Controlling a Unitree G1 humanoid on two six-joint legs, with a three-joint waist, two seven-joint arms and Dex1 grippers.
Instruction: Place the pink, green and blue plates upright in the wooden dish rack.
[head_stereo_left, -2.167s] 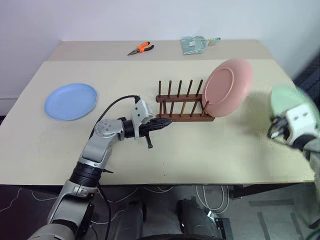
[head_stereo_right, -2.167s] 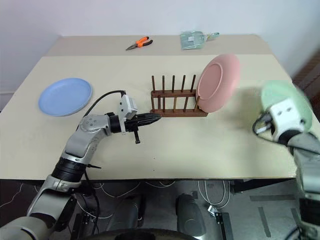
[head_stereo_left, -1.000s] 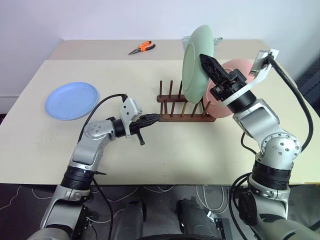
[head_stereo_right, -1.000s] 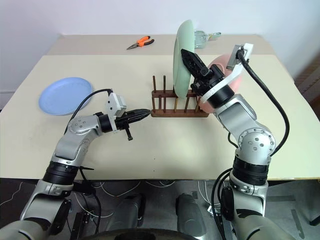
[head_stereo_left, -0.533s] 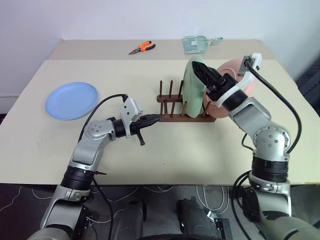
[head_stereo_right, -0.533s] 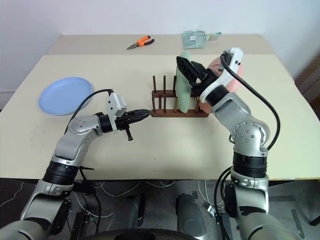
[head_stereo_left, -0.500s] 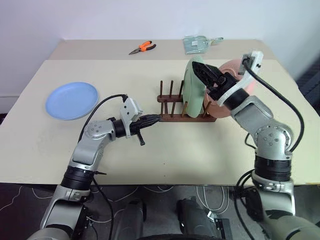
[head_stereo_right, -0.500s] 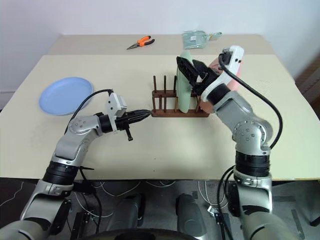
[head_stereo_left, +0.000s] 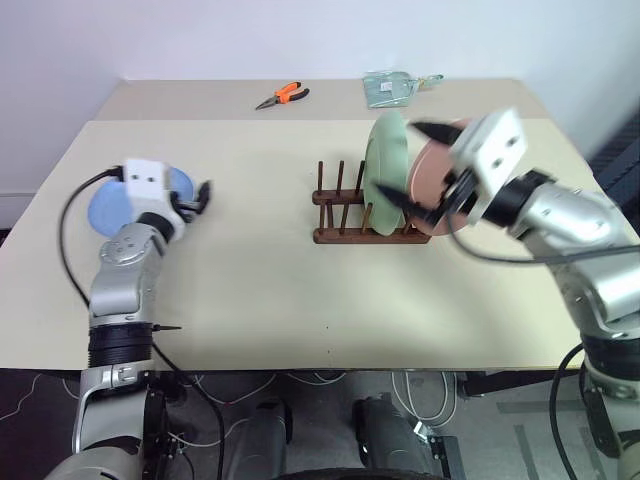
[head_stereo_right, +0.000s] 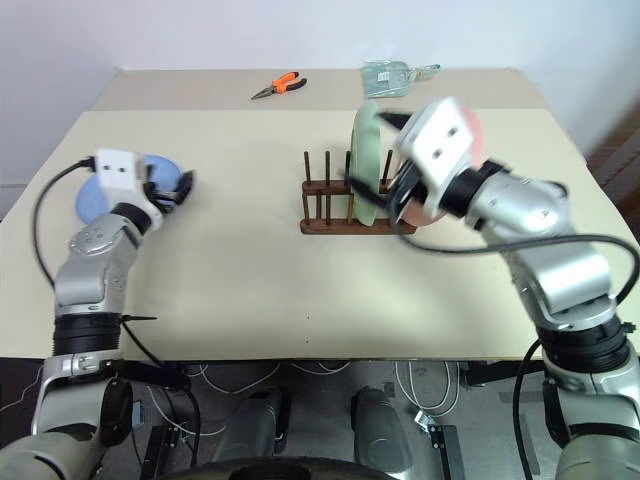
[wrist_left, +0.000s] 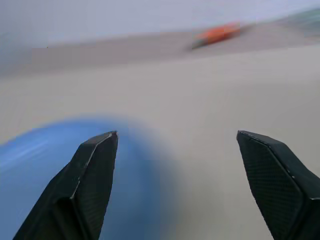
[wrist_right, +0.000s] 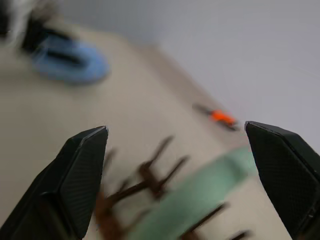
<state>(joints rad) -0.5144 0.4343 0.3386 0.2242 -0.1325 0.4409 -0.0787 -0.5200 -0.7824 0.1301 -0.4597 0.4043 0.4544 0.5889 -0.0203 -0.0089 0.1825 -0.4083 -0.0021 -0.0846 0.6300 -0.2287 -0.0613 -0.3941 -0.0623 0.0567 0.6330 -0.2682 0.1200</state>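
Observation:
The green plate stands upright between the pegs of the wooden dish rack, and the pink plate leans at the rack's right end, partly hidden by my right hand. My right gripper is open just in front of the green plate and holds nothing; in its wrist view the fingers are wide apart over the rack and green plate. The blue plate lies flat at the table's left. My left gripper hovers open at the blue plate's right rim.
Orange-handled pliers and a clear plastic bag lie on the far strip of the table. The tabletop is bare beige between the rack and the front edge.
The right gripper set the green plate down into the rack, let go and opened. The left arm swung from the rack's left end over to the blue plate and opened.

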